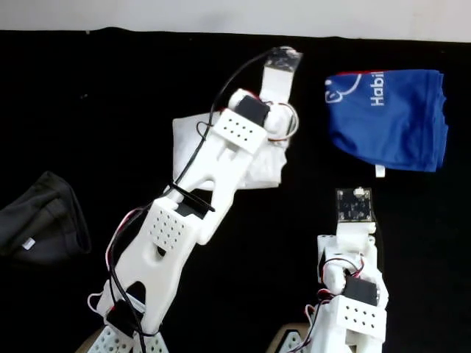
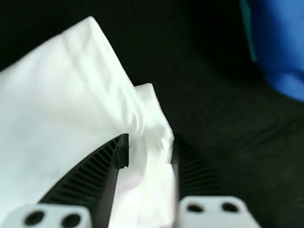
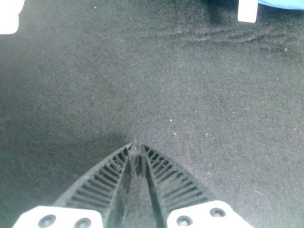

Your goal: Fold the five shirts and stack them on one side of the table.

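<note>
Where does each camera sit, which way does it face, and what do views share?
High view: fixed above the table, looking down on the white shirt, blue shirt and dark shirt; the left arm and right arm show.
Left wrist view: on the left wrist, looking along the left gripper, partly open around the white shirt.
Right wrist view: on the right wrist, facing the table past the shut right gripper.
Shared: high and left wrist views both show the white and blue shirts.

White shirt (image 1: 188,140), blue shirt (image 1: 397,125) with white print and charcoal shirt (image 1: 44,220) lie on a black table (image 1: 110,88).
</note>
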